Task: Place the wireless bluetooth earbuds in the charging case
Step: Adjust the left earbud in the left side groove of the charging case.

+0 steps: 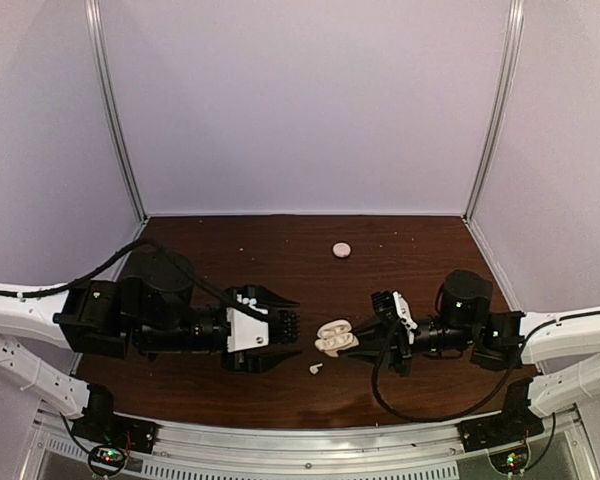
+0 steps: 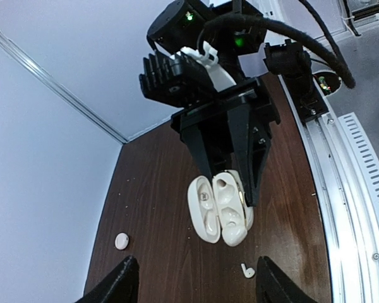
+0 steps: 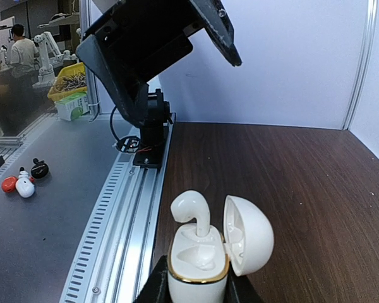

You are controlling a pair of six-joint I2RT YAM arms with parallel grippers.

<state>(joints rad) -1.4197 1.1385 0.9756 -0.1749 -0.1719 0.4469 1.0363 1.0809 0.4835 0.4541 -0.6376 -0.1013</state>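
Above brown table (image 1: 280,250), right fingers (image 2: 252,165) pinch case (image 2: 232,218).

Soft even lighting, faint shadows, slight wide-angle edge distortion

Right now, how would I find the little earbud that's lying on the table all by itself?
Look at the brown table and find the open white charging case pinched by the right gripper. Just nearer the front edge lies the loose earbud, touching nothing. It is far tinier than the case and has a stem, unlike the round pink disc at the back.
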